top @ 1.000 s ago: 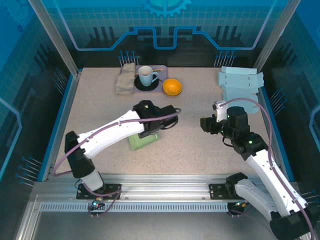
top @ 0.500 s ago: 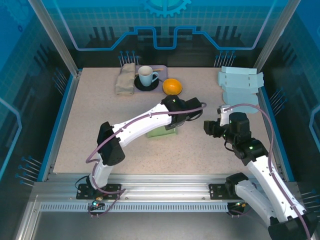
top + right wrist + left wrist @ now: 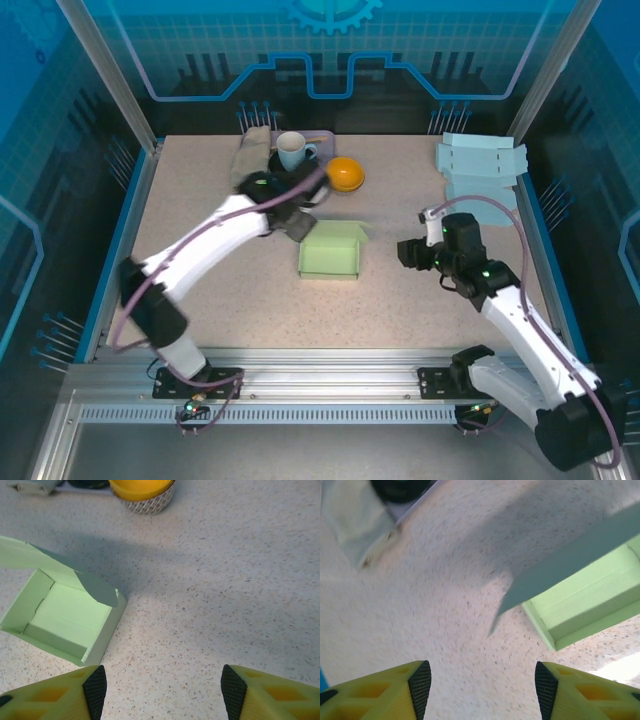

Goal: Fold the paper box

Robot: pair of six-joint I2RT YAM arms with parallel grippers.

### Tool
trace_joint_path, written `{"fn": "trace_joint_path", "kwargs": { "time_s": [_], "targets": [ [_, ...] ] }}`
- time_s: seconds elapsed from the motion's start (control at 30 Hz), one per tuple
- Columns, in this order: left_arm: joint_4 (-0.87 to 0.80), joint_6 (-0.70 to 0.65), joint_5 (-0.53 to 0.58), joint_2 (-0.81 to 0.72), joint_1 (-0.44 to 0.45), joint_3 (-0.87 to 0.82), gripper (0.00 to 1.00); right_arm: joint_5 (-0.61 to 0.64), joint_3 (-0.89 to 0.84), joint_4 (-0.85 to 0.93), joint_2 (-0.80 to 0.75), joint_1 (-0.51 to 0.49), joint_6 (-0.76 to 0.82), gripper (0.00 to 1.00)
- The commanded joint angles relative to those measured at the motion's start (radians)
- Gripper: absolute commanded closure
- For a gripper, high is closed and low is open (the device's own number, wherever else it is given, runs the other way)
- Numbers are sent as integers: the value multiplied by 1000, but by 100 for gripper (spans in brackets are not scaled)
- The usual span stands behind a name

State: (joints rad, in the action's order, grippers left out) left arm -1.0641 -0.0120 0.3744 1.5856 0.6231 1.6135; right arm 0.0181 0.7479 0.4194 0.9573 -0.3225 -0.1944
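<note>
The green paper box [image 3: 330,252] sits on the speckled table [image 3: 200,207], about in the middle. It is open on top and I can look right into it. One flap sticks up on its far side and leans over the opening a little. Nobody holds the box. It rests on the table by itself.

The left gripper [image 3: 482,685] hangs over the table near the far left corner of the box. Its two yellow fingers [image 3: 395,692] are spread apart and there is only bare table between them. It does not touch the box.

The right gripper [image 3: 164,687] is over on the right side of the box, with a gap of table between them. Its fingers [image 3: 265,695] are spread apart too, with nothing in them. It points toward the box.

At the back of the table there is a folded cloth [image 3: 250,155]. Just beside it stands a light blue cup [image 3: 293,151] on a dark saucer [image 3: 290,170]. Next to the saucer is an orange bowl [image 3: 344,174]. Far off in the back right corner lies a pile of flat light blue paper boxes [image 3: 480,165], well apart from the green one.
</note>
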Motion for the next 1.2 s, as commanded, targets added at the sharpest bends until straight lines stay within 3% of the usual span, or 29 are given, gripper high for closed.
{"fn": "trace_joint_path", "kwargs": {
  "time_s": [0.0,0.1,0.2,0.4,0.5,0.63,1.17],
  "targets": [
    [216,257,-305,-189,-157,-193,35,-11,92,7,90,-54,51,36],
    [379,482,-420,-314,-296,-380,28,5,169,43,190,-95,67,35],
    [480,650,-503,-338,-366,-484,24,-17,219,61,268,-104,64,35],
    [479,899,-583,-180,-388,-426,17,-80,291,76,373,-124,60,38],
    [521,1006,-555,-154,-387,-441,11,-64,294,65,404,-154,64,38],
    [564,1064,-529,-132,-380,-448,7,-71,262,-7,420,-174,55,39],
    [571,1081,-515,38,-285,-355,8,-13,218,-192,536,-191,33,50]
  ]
}}
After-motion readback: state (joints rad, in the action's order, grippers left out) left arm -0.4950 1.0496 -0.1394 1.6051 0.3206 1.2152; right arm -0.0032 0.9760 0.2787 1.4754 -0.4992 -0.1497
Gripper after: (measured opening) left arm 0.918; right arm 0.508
